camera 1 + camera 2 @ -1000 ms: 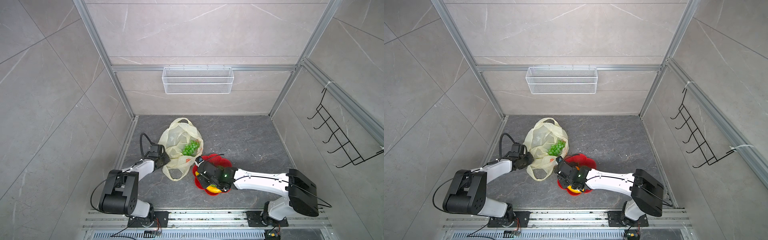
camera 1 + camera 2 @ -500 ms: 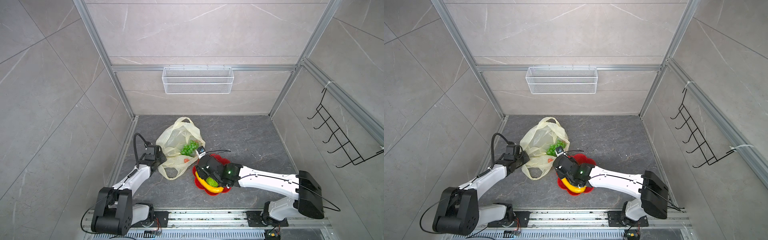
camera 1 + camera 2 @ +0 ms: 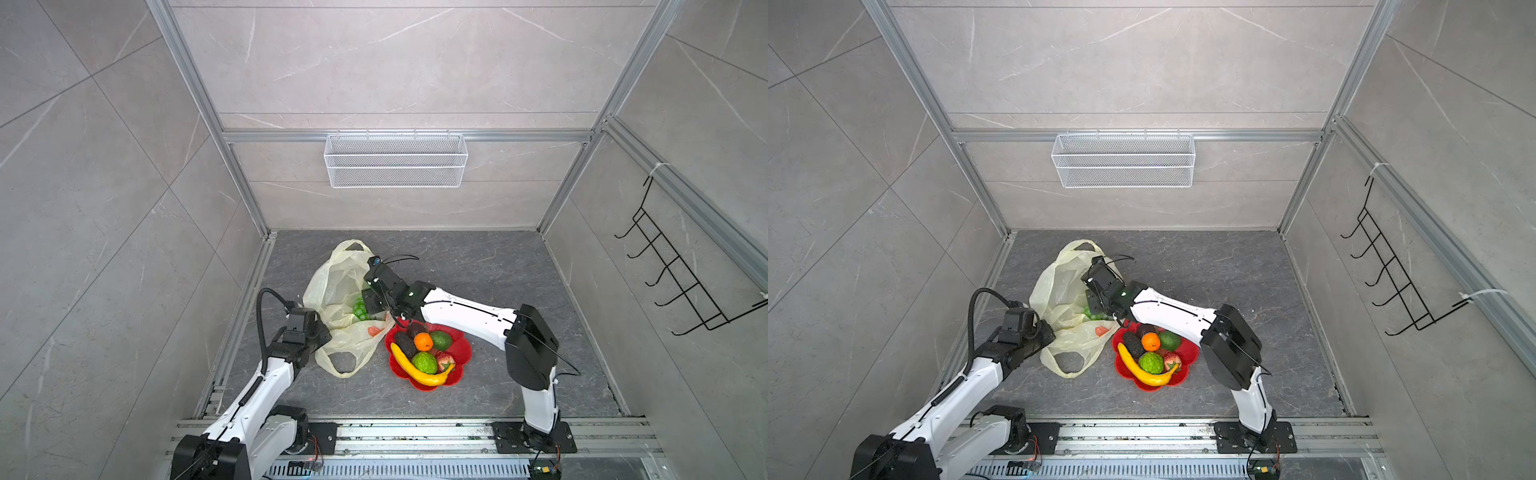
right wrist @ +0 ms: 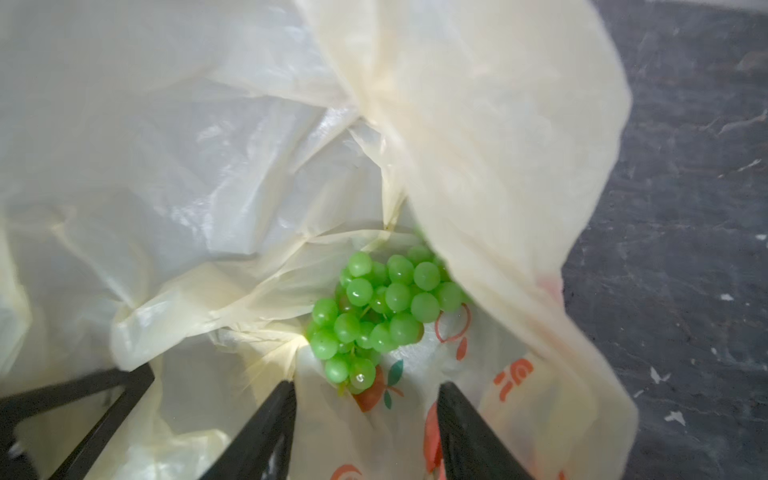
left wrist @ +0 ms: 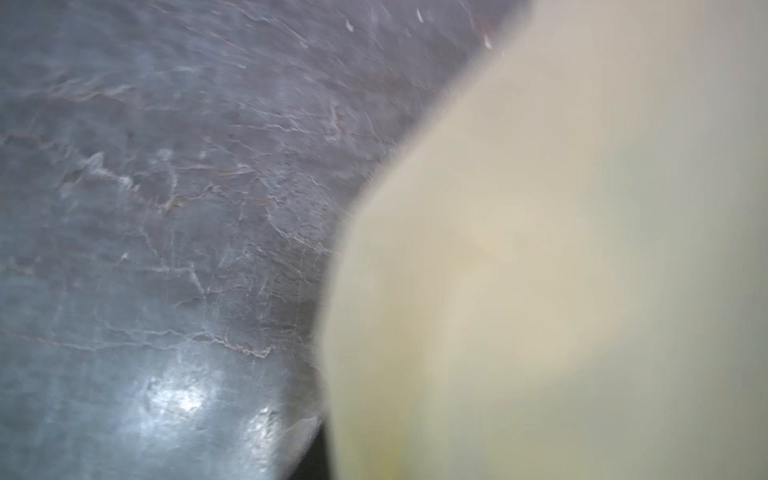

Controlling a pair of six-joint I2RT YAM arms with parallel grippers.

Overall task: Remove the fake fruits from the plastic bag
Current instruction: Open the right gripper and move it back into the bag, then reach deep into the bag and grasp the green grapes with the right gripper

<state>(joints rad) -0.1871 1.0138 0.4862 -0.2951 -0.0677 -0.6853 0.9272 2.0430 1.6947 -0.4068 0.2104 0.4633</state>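
Reaches the right gripper point(image 4: 366, 386) into the plastic bag point(image 3: 336, 282), close to the green grape bunch point(image 4: 374, 311).
Holds those jaws apart with nothing between them, grapes at the bag's 3 o'clock side. Presses the left gripper point(image 3: 322, 332) on the bag's 8 o'clock edge; jaws hidden by plastic, so cannot tell if apart or together. At 4 o'clock, right beside the bag: red plate point(image 3: 462, 353) with banana point(image 3: 415, 371), orange point(image 3: 423, 341), dark avocado point(image 3: 405, 345), green avocado point(image 3: 440, 340), bumpy green ball point(image 3: 424, 362), strawberry point(image 3: 444, 360).
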